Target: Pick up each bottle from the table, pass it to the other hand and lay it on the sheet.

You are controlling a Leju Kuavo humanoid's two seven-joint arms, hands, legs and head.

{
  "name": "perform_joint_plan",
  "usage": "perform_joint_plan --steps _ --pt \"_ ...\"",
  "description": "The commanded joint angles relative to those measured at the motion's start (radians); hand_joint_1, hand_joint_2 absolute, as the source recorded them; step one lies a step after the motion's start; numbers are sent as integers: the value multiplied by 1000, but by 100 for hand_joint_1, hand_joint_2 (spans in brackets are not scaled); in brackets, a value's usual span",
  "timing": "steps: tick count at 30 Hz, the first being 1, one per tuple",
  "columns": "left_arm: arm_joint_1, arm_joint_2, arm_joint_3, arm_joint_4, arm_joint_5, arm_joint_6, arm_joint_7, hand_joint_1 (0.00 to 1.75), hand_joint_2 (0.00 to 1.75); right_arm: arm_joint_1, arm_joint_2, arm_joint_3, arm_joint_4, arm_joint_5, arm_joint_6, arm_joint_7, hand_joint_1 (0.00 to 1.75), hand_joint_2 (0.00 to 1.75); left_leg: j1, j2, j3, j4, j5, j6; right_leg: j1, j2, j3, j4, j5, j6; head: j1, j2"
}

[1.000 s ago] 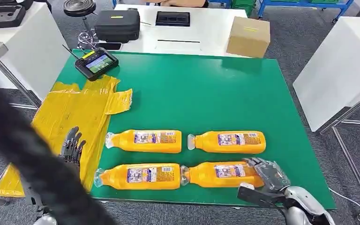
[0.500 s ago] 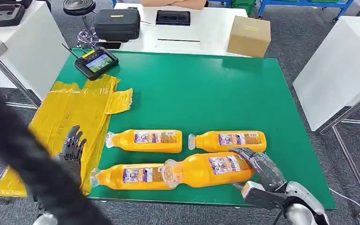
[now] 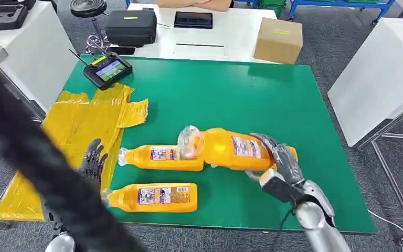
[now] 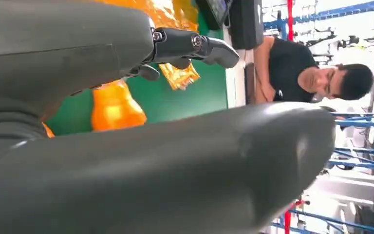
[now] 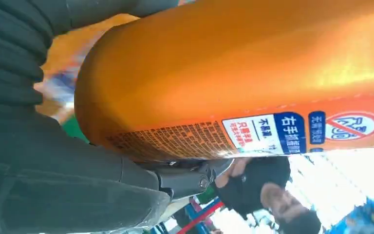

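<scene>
My right hand [image 3: 279, 159] grips an orange bottle [image 3: 225, 147] by its base and holds it above the green table [image 3: 231, 94], wrapped cap pointing left. Up close, the same bottle [image 5: 253, 73] lies against my right hand [image 5: 34, 146]. Two more orange bottles lie flat: one [image 3: 160, 158] just under the held bottle's cap, one [image 3: 152, 197] near the front edge. Another bottle's end [image 3: 293, 153] peeks out behind my right hand. The yellow sheet [image 3: 78, 131] covers the table's left side. My left hand [image 3: 93, 160] hovers at the sheet's near right edge, fingers apart, holding nothing.
A handheld controller with a screen [image 3: 107, 69] sits at the table's far left corner. Beyond, a white table carries a black case [image 3: 131, 27] and a cardboard box [image 3: 278, 41]; a person [image 3: 194, 3] sits behind it. A dark blurred band [image 3: 26, 157] crosses the left foreground.
My right hand has lifted the front right bottle off the table and carried it up and away from the front edge. My left hand has edged slightly right.
</scene>
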Motion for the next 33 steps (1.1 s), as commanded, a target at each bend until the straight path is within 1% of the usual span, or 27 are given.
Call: perform_joint_plan --steps 1,3,4,5,6,7,8,9,12,13,15,16,17,18,19,21,22,23,24,25,26,27,29,30,31,32,33 --pt "-120 27 -72 153 -13 48 2 0 0 -292 227 88 419 -84 -88 26 175 175 1 7 3 -3 1 -7 0 7 0 -1 2 -4 0 0" --pt "-134 27 -79 166 -39 73 -8 0 0 -296 265 95 454 -87 -113 33 171 175 1 4 3 -2 2 -5 0 4 1 0 1 -3 0 0" --pt "-143 28 -91 172 -90 116 -19 0 0 -298 286 93 478 -111 -108 31 173 175 1 5 4 -3 2 -7 0 4 2 0 1 -4 0 0" --pt "-156 21 -103 180 -135 155 -18 0 0 -302 310 93 504 -124 -108 30 175 175 1 3 4 -2 1 -6 1 3 2 0 1 -3 0 0" --pt "-163 18 -108 183 -144 162 -14 0 0 -306 320 98 521 -127 -110 28 171 175 1 3 3 -1 1 -4 1 2 1 1 0 -2 0 0" --pt "-171 18 -114 188 -173 188 -14 0 0 -320 333 110 556 -136 -105 17 171 175 1 3 4 -2 1 -6 1 2 3 0 0 -3 0 0" --pt "-181 14 -118 195 -193 210 -11 0 0 -329 350 121 573 -133 -111 19 171 175 1 3 3 -2 1 -5 1 3 2 1 0 -2 0 0" --pt "-183 14 -118 195 -194 211 -11 0 0 -330 354 122 575 -132 -115 21 168 175 1 2 1 -1 1 -3 0 2 1 2 0 -2 0 0" --pt "-208 10 -115 220 -220 241 -3 0 0 -370 389 152 655 -136 -82 28 168 175 2 4 1 -1 1 -6 0 3 1 3 0 -3 0 0" --pt "-227 6 -108 242 -228 257 -1 0 0 -383 415 169 701 -134 -71 41 171 175 1 3 0 -2 2 -5 -1 3 0 3 0 -3 0 0" --pt "-236 6 -107 250 -227 256 -1 0 0 -385 427 174 721 -135 -73 41 173 175 2 2 -1 -1 2 -4 0 2 -1 3 0 -2 0 0" --pt "-243 4 -104 259 -236 270 -1 0 0 -397 439 192 764 -129 -68 42 171 175 2 3 0 -2 2 -6 0 2 0 3 0 -3 1 0" --pt "-245 4 -105 262 -241 274 -1 0 0 -399 447 195 777 -131 -66 41 173 175 2 2 0 -1 2 -5 0 1 0 3 0 -3 0 0" --pt "-245 4 -105 262 -241 274 -1 0 0 -399 447 195 777 -131 -66 41 171 175 2 1 -1 -1 2 -4 0 0 -1 3 0 -2 0 0" --pt "-251 2 -106 272 -243 277 0 0 0 -409 461 224 814 -117 -61 42 169 175 2 1 0 -2 2 -6 0 0 0 2 0 -3 0 0" --pt "-253 1 -107 272 -242 277 0 0 0 -401 473 241 817 -117 -61 47 169 175 2 1 1 -2 2 -7 0 1 1 2 0 -3 0 0" --pt "-256 -3 -105 273 -237 280 -1 0 0 -404 473 279 827 -124 -63 53 169 175 2 1 0 -1 1 -6 0 1 0 2 0 -3 1 0" --pt "-258 -5 -107 267 -236 280 -1 0 0 -401 473 314 820 -146 -66 66 171 175 2 0 -1 -1 1 -4 0 0 -1 3 0 -2 0 0" --pt "-258 -5 -107 267 -236 280 -1 0 0 -401 473 314 820 -146 -66 66 166 175 2 1 0 -2 1 -6 0 0 0 2 -1 -3 0 0" --pt "-261 -9 -106 265 -229 280 1 0 0 -409 473 352 826 -169 -59 78 171 175 2 0 -2 -1 1 -5 0 0 -1 3 -1 -3 1 0" --pt "-267 -12 -103 264 -220 281 3 0 0 -419 473 402 835 -190 -67 88 171 175 2 0 -2 0 2 -4 0 -1 -2 3 -1 -2 0 0" --pt "-269 -11 -103 263 -218 280 4 0 0 -421 473 422 836 -209 -76 92 171 175 2 0 -1 -1 1 -6 0 -1 0 3 -1 -3 0 0" --pt "-264 -14 -96 252 -187 266 5 0 0 -428 473 480 852 -246 -76 97 171 175 2 0 -3 0 2 -4 0 0 -3 3 0 -2 1 0" --pt "-257 -14 -97 244 -185 264 4 0 0 -428 473 497 856 -260 -81 96 171 175 2 0 -2 -1 2 -6 0 0 -1 3 0 -3 0 0" --pt "-252 -12 -98 238 -181 260 4 0 0 -428 473 505 861 -269 -79 95 168 175 2 1 -3 -1 2 -4 0 0 -2 3 0 -2 1 0" --pt "-241 -14 -96 229 -161 245 3 0 0 -430 473 520 870 -286 -82 92 164 175 2 1 -1 -2 1 -7 0 0 -1 2 -1 -4 0 0" --pt "-230 -11 -98 217 -150 232 -1 0 0 -430 473 531 879 -294 -86 87 162 175 2 1 -2 -1 1 -5 0 0 -2 2 0 -3 0 0"
